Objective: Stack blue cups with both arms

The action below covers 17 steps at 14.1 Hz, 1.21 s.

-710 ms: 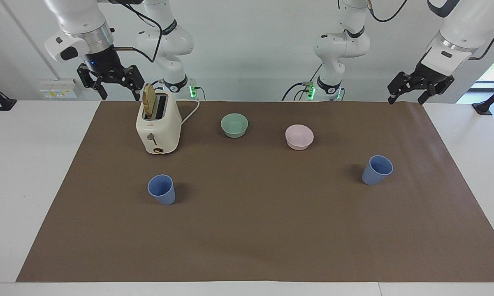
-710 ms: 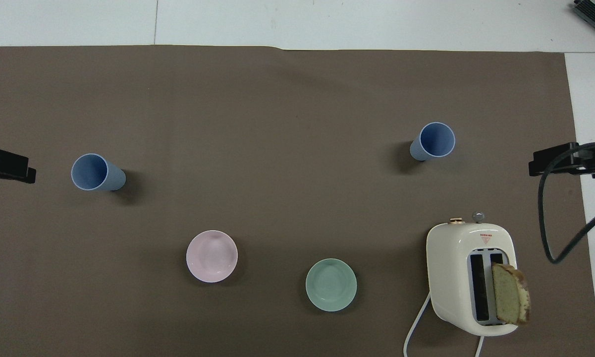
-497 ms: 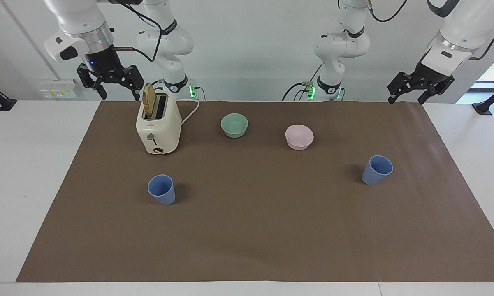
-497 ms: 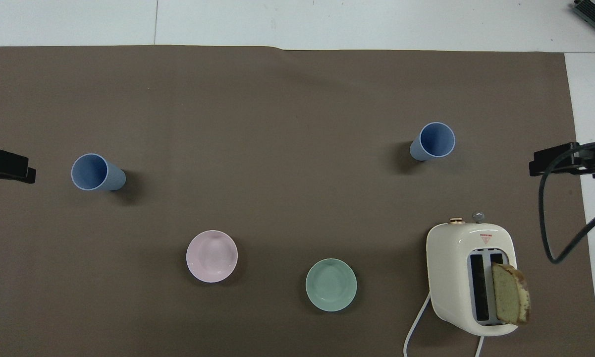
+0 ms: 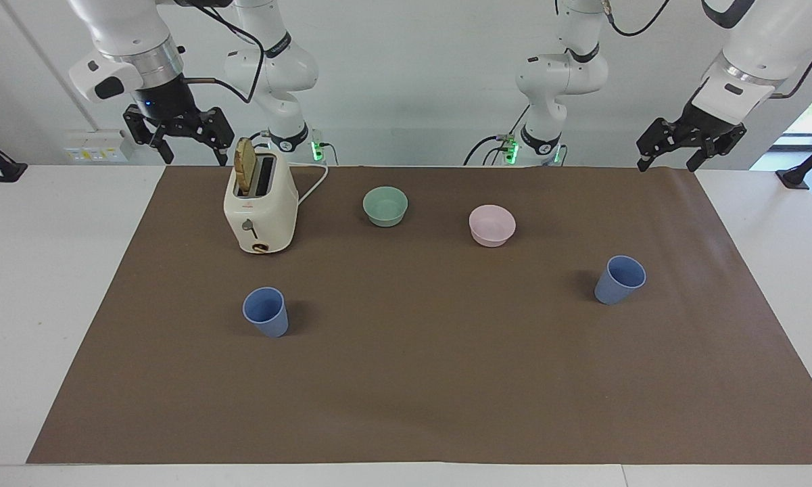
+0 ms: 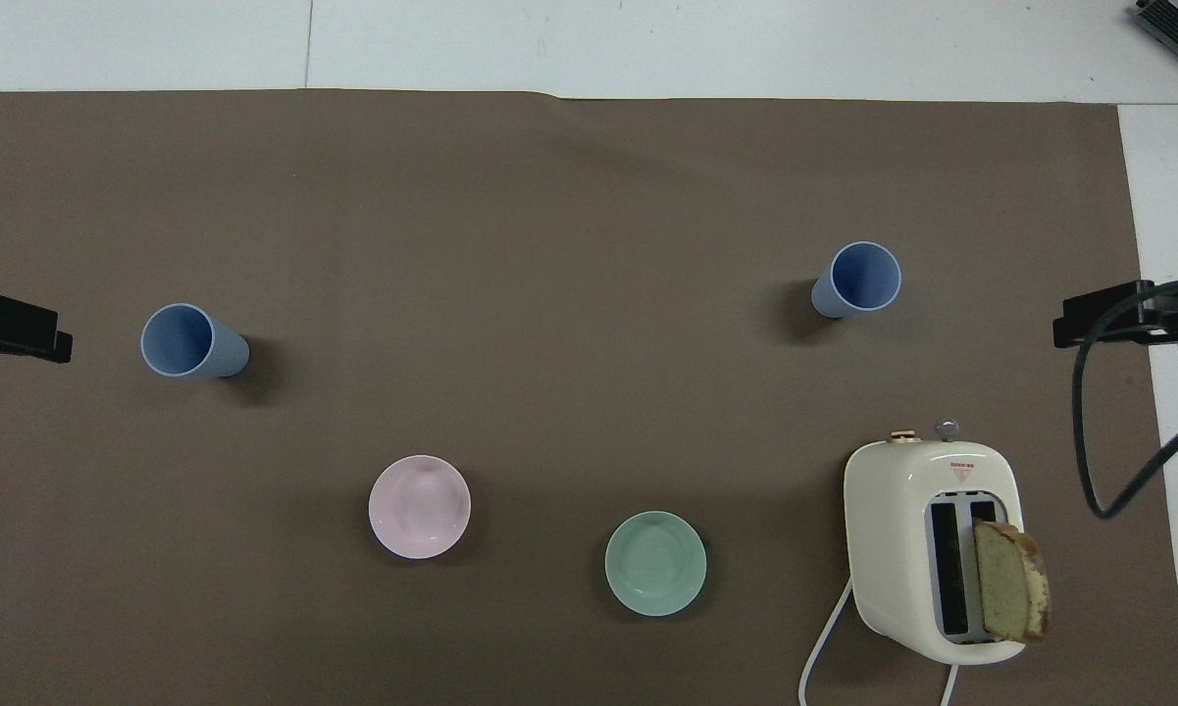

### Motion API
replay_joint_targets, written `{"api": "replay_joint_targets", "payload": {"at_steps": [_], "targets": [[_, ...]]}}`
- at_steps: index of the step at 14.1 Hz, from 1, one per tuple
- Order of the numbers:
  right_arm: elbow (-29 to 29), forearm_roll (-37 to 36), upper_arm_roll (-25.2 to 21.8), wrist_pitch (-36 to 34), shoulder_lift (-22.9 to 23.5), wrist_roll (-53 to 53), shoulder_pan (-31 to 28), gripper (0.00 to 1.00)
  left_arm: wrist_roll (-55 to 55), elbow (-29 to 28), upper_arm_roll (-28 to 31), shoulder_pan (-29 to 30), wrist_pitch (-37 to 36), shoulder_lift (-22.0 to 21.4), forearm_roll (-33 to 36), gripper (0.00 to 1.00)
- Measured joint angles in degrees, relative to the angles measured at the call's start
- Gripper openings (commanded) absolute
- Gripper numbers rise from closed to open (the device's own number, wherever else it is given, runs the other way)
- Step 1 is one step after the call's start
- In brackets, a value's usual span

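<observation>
Stacking is not begun: two periwinkle-blue tapered plastic cups [image 5: 266,311] [image 5: 620,279] are left upright, well apart on brown matting, while right gripper [image 5: 179,132], spread empty, hangs high; left gripper [image 5: 688,141], also spread, waits.

Hanging raised at opposite ends of the table, two glossy white jointed robot arms with silver wrist rings and black cables. Carrying a black two-finger right gripper [image 5: 180,141], pointing straight down with fingers spread apart and nothing between them. Pointing a black two-finger left gripper [image 5: 669,157] straight down, fingers likewise standing apart and holding nothing. Touching nothing with either one.
</observation>
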Motion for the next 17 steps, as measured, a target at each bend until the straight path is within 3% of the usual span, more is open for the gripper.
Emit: {"api": "replay_joint_targets", "payload": {"at_steps": [8,17], "targets": [[0.00,0.00,0.00,0.00,0.00,0.00,0.00,1.00,0.00,-4.09,0.42,0.20,4.85,-0.63,0.10,1.00],[0.00,0.00,0.00,0.00,0.00,0.00,0.00,1.00,0.07,-17.97,0.61,3.74,20.84,-0.34,0.16,1.00]]}}
